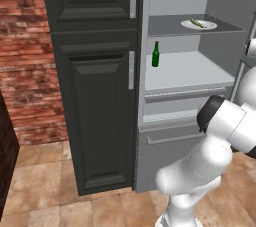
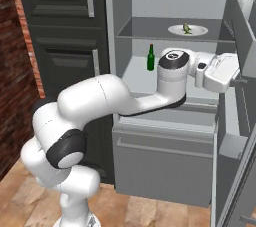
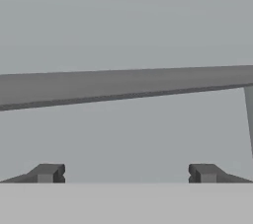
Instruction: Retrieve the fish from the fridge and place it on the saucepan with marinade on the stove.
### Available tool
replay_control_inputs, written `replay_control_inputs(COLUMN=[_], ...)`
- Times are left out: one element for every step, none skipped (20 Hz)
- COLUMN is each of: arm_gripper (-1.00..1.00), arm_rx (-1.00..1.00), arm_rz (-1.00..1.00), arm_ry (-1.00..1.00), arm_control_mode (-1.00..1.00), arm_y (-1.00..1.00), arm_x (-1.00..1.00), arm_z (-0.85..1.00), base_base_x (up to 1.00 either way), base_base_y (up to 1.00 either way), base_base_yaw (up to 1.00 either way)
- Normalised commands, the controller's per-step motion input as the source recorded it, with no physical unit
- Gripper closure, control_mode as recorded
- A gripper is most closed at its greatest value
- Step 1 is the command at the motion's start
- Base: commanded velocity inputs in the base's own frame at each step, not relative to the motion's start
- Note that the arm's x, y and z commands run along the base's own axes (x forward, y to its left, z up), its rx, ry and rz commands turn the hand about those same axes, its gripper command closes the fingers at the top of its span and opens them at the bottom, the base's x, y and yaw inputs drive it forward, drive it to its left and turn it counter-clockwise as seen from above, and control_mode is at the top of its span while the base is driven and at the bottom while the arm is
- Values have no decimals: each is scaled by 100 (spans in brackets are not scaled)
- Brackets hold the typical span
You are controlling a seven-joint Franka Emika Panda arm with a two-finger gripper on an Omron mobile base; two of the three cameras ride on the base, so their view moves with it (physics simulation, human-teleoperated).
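Fish (image 2: 187,28) lies on a white plate (image 2: 175,31) on the open fridge's (image 1: 170,136) upper shelf; our gripper (image 3: 126,173), fingers wide and empty, must next rise toward it.

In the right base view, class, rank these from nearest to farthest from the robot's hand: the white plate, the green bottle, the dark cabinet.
1. White plate: on the upper fridge shelf, just above and left of the hand, whose fingers are open.
2. Green bottle: on the shelf below, further left.
3. Dark cabinet: far left, beside the fridge.
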Motion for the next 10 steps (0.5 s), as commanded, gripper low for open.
replay_control_inputs(arm_gripper=[-100, -100, -100, -100, -100, -100, -100, -100, -100, -100], arm_rx=[0, 0, 0, 0, 0, 0, 0, 0, 0, 3], arm_rz=[2, 3, 4, 7, 9, 12, 13, 14, 17, 19], arm_ry=[3, 1, 2, 0, 0, 0, 0, 0, 0, 1], arm_control_mode=[-100, -100, -100, -100, -100, -100, -100, -100, -100, -100], arm_y=[0, 0, 0, 1, 14, 18, 21, 21, 21, 9], arm_x=[7, 6, 4, 0, 0, 0, 0, 0, 0, 0], arm_z=[0, 0, 0, 0, 0, 0, 0, 0, 0, 11], base_base_x=[0, 0, 0, 0, 0, 0, 0, 0, 0, 0], base_base_y=[0, 0, 0, 0, 0, 0, 0, 0, 0, 0], base_base_yaw=[0, 0, 0, 0, 0, 0, 0, 0, 0, 0])
